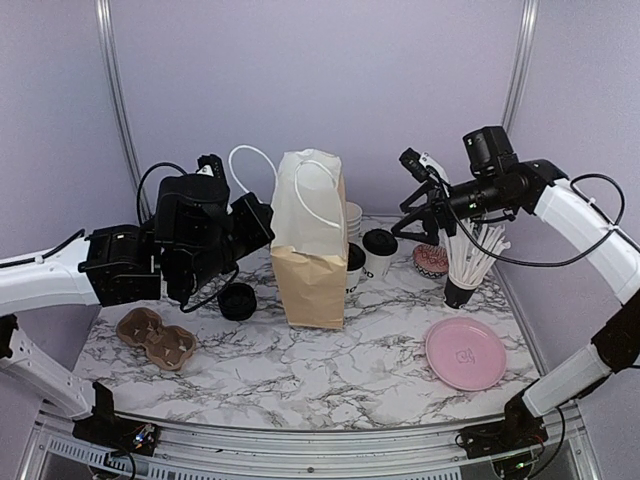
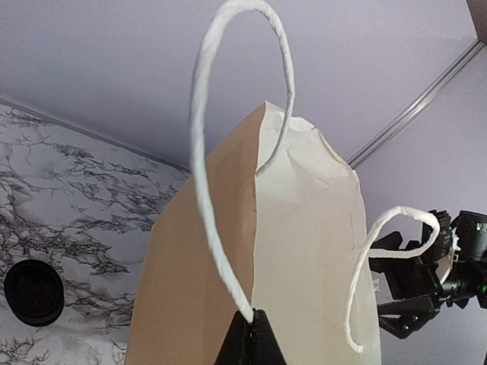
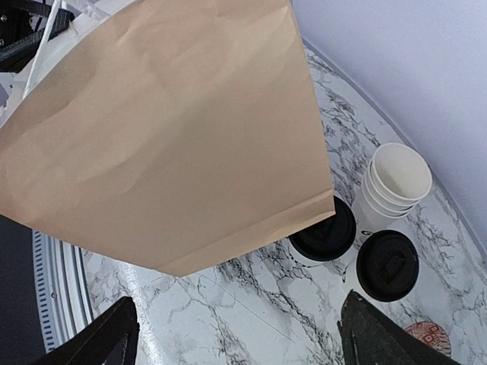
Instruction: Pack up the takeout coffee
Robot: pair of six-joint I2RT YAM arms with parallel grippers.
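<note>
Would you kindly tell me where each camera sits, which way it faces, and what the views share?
Top external: above and behind the bases, looking down the marble table at the upright brown paper bag; both arms show.
Left wrist: on that arm, looking roughly level at the bag's white twisted handle, pinched by the shut left gripper.
Right wrist: on that arm, looking down at the bag's side and two black-lidded white paper cups; open right gripper, fingers at the lower corners.
Shared: all three show the bag.

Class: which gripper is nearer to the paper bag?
Left. The left gripper is shut on the white handle of the paper bag, from the bag's left side. The right gripper hangs open, apart from it, off to its right.
</note>
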